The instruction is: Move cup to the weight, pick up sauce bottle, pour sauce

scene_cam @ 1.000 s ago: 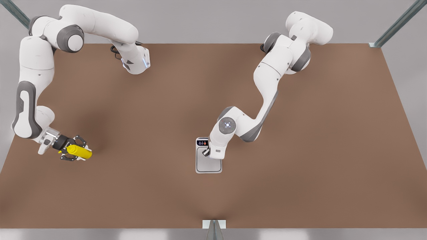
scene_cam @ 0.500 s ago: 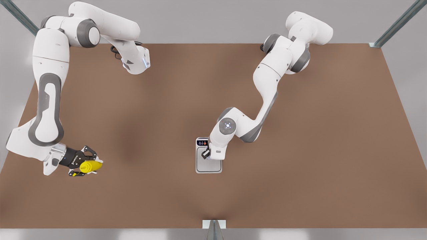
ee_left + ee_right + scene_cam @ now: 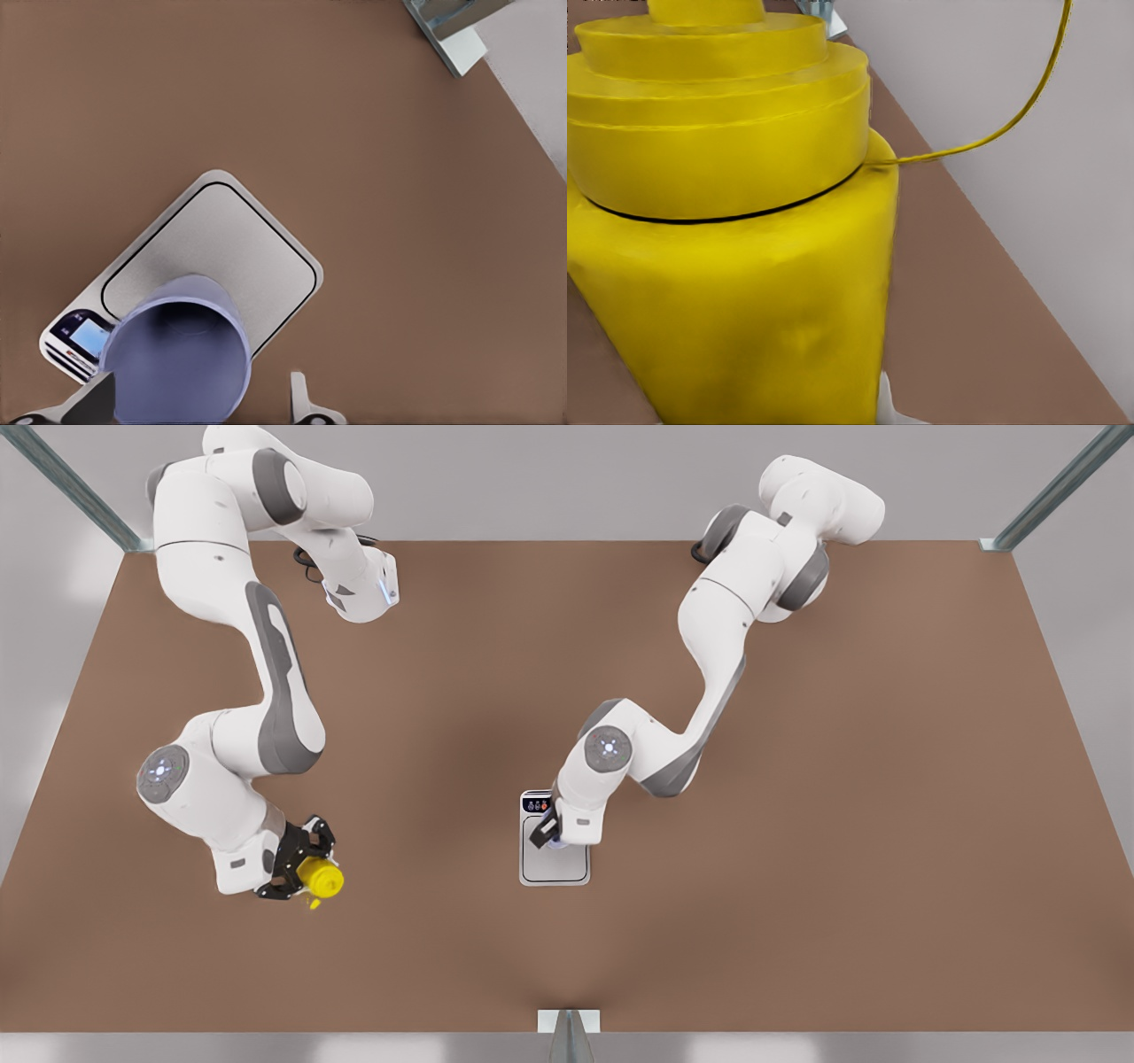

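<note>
My left jaws (image 3: pixel 546 834) are open around the cup (image 3: pixel 175 348) on the scale (image 3: pixel 232 237), my right jaws (image 3: pixel 297 861) clamp the yellow bottle (image 3: pixel 321 880) well away over the counter (image 3: pixel 797 824), so I should carry it upright to the cup before tipping.

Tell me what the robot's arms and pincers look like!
Both arms are chunky and white with grey patches at the joints, and each has a round cap with a small glowing blue light. A black cable curls at one base. The right pincer is black and bony-looking; the left pincer has dark fingers under a white wrist block.
</note>
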Available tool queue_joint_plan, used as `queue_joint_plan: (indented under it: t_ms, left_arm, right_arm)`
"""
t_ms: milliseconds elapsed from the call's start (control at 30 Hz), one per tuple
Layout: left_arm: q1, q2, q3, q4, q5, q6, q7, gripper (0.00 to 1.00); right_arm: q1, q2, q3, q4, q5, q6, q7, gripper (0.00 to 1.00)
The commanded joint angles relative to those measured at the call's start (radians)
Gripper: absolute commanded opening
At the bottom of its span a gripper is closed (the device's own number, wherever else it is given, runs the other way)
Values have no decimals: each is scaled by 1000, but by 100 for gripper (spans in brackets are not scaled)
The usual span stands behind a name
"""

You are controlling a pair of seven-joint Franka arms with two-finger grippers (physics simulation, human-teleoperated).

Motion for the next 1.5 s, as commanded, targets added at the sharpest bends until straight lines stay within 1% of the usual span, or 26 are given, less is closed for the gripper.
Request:
queue_joint_plan:
  t_ms: [0,33,100,133,167,200,233,300,333,367,400,433,467,500,567,667,733,767,867,933,1000,1167,1467]
  left_arm:
    - [5,-11,3,0,-2,-20,7,100]
    - [43,-45,-3,-1,-5,-56,40,100]
    - [131,-110,0,-10,-52,-171,219,100]
    - [187,-154,3,-15,-65,-259,353,100]
    - [292,-186,3,-15,-89,-423,565,100]
    - [359,-212,6,-17,-80,-497,683,100]
    - [376,-248,106,-27,-82,-576,865,100]
    - [373,-378,310,-214,-79,-572,1318,100]
    - [373,-438,330,-299,-79,-529,1364,100]
    - [372,-548,342,-447,-70,-454,1384,100]
    - [376,-728,334,-667,-51,-316,1384,100]
    - [456,-791,253,-713,-17,-323,1386,100]
    - [570,-811,127,-712,36,-354,1386,100]
    - [570,-803,129,-705,38,-356,1386,100]
    - [571,-763,127,-643,39,-359,1386,100]
    - [571,-748,129,-570,70,-386,1379,100]
    - [568,-745,126,-563,78,-386,1372,100]
    - [568,-745,124,-557,78,-386,1370,100]
    - [568,-737,126,-550,82,-385,1372,100]
    - [568,-737,127,-537,87,-385,1373,100]
    - [568,-736,127,-537,92,-383,1375,100]
    - [570,-720,127,-523,92,-377,1372,100]
    - [568,-720,126,-521,92,-380,1372,100]
  right_arm:
    - [-2,-2,13,0,-23,2,15,58]
    - [-1,-8,42,-5,-100,19,36,58]
    - [44,-10,45,-6,-207,36,53,58]
    - [76,-8,45,-6,-260,39,81,58]
    - [108,-8,45,-9,-296,42,96,58]
    - [141,-8,43,-11,-349,45,125,58]
    - [171,-8,43,-12,-382,45,167,58]
    - [243,-5,40,-11,-490,45,222,58]
    - [257,-4,42,-12,-537,43,222,58]
    - [285,-2,40,-20,-577,40,222,58]
    - [319,3,40,-25,-671,34,222,58]
    - [355,12,40,-26,-723,31,224,58]
    - [383,26,39,-18,-763,28,247,58]
    - [404,32,37,-14,-796,25,254,58]
    - [443,58,37,17,-853,-29,296,58]
    - [489,81,37,18,-965,-142,470,58]
    - [500,96,36,23,-1010,-150,503,58]
    - [500,108,36,26,-1031,-191,517,58]
    - [532,145,36,44,-1125,-233,534,58]
    - [570,176,36,61,-1174,-249,534,58]
    - [575,188,36,60,-1212,-268,534,58]
    - [573,208,34,57,-1220,-273,537,58]
    - [575,253,34,54,-1353,-302,532,58]
